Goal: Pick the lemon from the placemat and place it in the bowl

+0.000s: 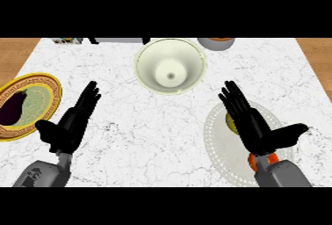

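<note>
The right hand [256,123] hovers open over the lemon [229,121] on the placemat [220,145]; it should drop lower and curl round the fruit before lifting toward the bowl [171,66]; the left hand [70,123] rests open.

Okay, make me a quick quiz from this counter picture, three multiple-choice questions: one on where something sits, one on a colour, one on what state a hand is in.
1. Where is the lemon?
A. In the bowl
B. On the placemat, mostly hidden under the right hand
C. On the gold-rimmed plate

2. What colour is the bowl?
A. Pale cream
B. Dark blue
C. Red

3. How is the left hand?
A. Curled round the lemon
B. Pressing into the bowl
C. Open, fingers straight, holding nothing

Answers:
1 B: a yellow sliver shows beside the right hand over the white round placemat; the bowl holds nothing.
2 A: its rim and inside read pale cream against the marble counter.
3 C: its fingers are straight over bare counter, right of the gold-rimmed plate with the dark eggplant.
</note>
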